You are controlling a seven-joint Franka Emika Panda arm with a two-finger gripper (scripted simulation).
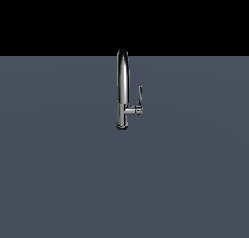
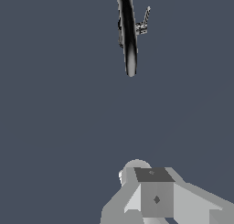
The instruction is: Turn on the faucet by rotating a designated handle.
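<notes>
No writing showed anywhere. The faucet (image 1: 122, 89) stood upright mid-table (image 1: 53, 174), its handle (image 1: 140, 95) raised on the stub toward the exterior view's right, with bare grey surface all round. The pincer (image 2: 153, 198) sat well apart; its opening could not be told.

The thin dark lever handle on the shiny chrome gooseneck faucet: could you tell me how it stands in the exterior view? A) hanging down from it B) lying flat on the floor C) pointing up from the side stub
C: the thin dark lever handle rises from the end of the side stub of the chrome gooseneck faucet.
</notes>
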